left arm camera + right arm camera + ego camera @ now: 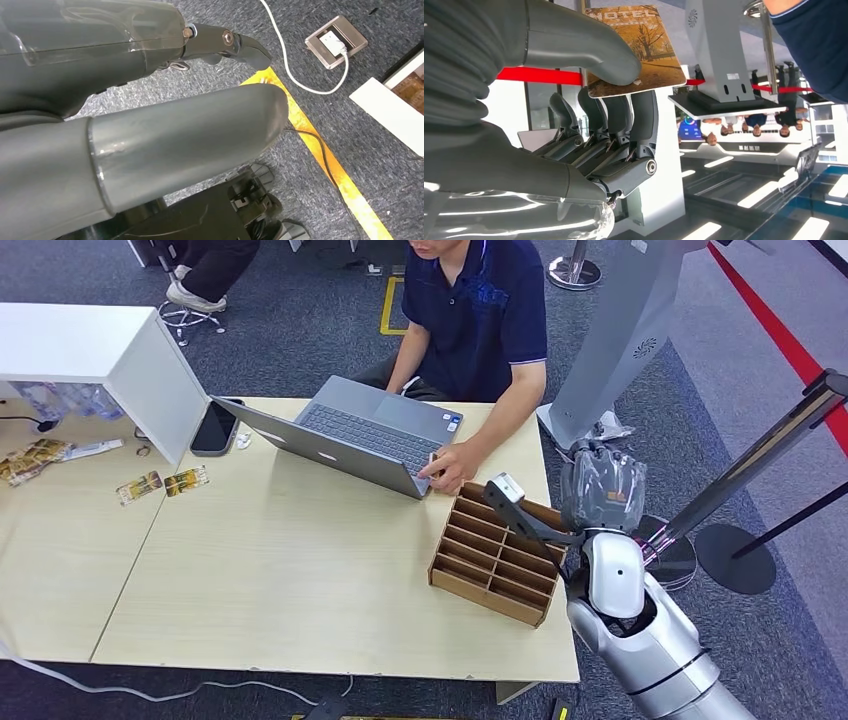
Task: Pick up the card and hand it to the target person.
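The card (636,47) has an autumn-tree picture and the word HOTEL, and my right hand (614,95) pinches it between thumb and fingers. From the head view, my right hand (545,518) is past the right edge of the table, beside the cardboard organizer (495,555). A person in a dark blue shirt (480,315) sits behind the table, one hand (455,468) on the laptop, a short way from the card. Their sleeve (814,45) is also visible past the card. My left hand (165,125) hangs over the floor, holding nothing, fingers apart.
A grey laptop (350,435) and a phone (214,427) lie on the wooden table (280,580). A white box (100,345) and several loose cards (160,483) sit at the left. A white kiosk (620,330) and barrier posts (760,455) stand at my right.
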